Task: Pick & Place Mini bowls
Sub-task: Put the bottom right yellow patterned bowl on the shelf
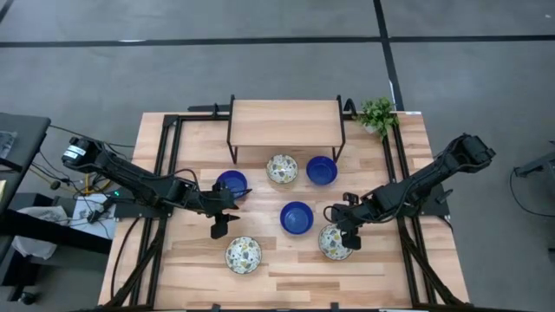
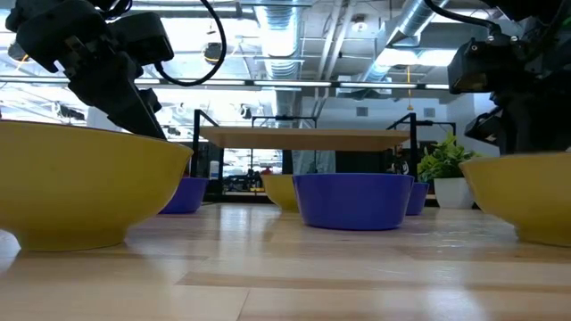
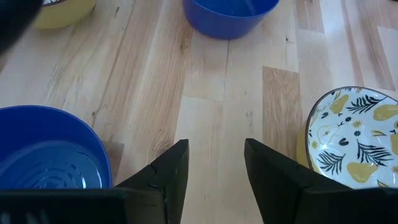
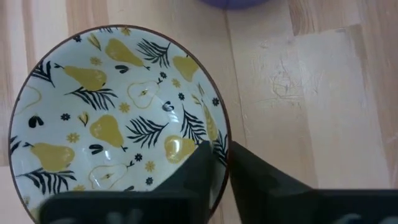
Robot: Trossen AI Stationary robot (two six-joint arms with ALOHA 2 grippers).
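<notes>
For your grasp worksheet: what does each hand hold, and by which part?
The right hand pinches the patterned bowl by its rim; the left hand holds nothing.

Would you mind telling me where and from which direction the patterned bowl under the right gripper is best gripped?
Grip the patterned bowl by its thin rim, coming down from above with one finger inside and one outside. It sits upright and open, and its round wall looks too wide to span. The right gripper appears to straddle the rim already, on the side nearest that arm. The left gripper waits open beside a blue bowl.
</notes>
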